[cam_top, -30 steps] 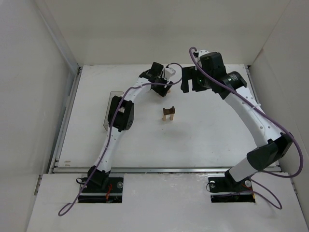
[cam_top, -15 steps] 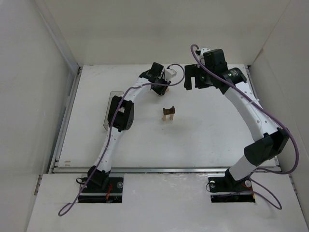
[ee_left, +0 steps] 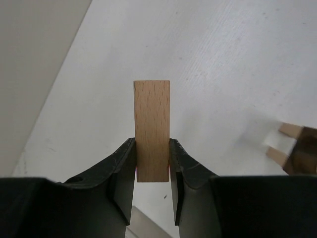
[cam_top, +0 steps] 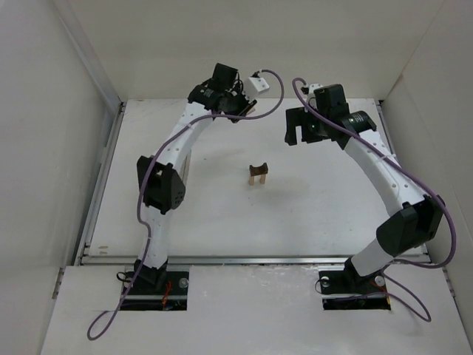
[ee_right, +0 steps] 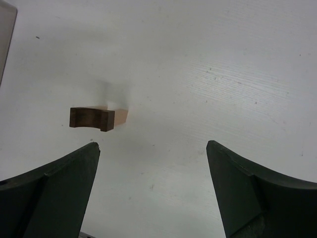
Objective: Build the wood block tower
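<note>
My left claw [ee_left: 152,145] is clamped on a light wooden block [ee_left: 151,111], which stands up from my fingers above the white table [cam_top: 318,200] near its far edge. My right claw [ee_right: 152,147] hangs wide apart. The wood block tower [cam_top: 258,174], a small arch, stands mid-table, nearer the bases than both claws.

The block [ee_left: 151,119] is speckled tan, the tower [cam_top: 258,174] brown-topped, the table [cam_top: 332,200] white.

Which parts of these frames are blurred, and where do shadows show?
Left wrist: the held block is sharp, grain visible; the arch at the right edge is smeared. Right wrist: the arch is slightly soft, with a diffuse shadow beside it. Top external: even light, no glare, the arch small but crisp.
</note>
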Available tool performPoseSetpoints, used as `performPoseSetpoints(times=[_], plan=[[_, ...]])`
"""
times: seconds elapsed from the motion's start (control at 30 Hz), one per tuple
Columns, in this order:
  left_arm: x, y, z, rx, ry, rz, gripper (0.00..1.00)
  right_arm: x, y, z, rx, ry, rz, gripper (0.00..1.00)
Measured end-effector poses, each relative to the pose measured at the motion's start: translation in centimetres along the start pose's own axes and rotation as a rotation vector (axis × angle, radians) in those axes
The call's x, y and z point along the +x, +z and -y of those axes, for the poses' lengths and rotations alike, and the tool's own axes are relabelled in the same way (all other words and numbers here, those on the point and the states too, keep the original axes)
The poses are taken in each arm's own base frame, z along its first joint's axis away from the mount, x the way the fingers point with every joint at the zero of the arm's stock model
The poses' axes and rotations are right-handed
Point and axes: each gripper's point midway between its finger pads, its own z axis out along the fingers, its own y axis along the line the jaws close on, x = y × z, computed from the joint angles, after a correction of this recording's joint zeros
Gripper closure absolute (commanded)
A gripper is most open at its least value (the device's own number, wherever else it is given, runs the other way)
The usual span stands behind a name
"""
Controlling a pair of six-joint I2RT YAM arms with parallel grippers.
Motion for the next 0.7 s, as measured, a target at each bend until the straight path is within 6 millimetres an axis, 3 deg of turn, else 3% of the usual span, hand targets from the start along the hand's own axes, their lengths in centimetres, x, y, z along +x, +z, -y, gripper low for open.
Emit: performPoseSetpoints(times=[0.13,0.23,0.33,0.47,0.57,0.7], plan=[[-2.9,-5.6,2.1,0.047,0.066,0.054,1.0,0.7,-0.1,0.1,-0.01,-0.013,-0.005,0.06],[-3.3,-7.0,5.5,0.134,0.079,0.052,1.0,0.9,-0.8,0.1,-0.017,-0.019,0.013,0.06],[-1.8,-6.1,9.2,0.237,0.045,0.009,1.0,0.5,-2.1,0.3,-0.017,-0.02,0.051,0.06],[1.8,-4.0,13.0,0.337,-0.006,-0.108,1.0,-0.6,-3.4,0.7,-0.011,-0.017,0.106,0.06],[3.0,-3.2,14.3,0.365,-0.026,-0.148,1.0,-0.6,-3.5,1.1,0.001,-0.011,0.107,0.06],[3.2,-3.0,14.3,0.362,-0.032,-0.148,1.0,0.0,-3.1,1.5,0.007,-0.009,0.092,0.06]])
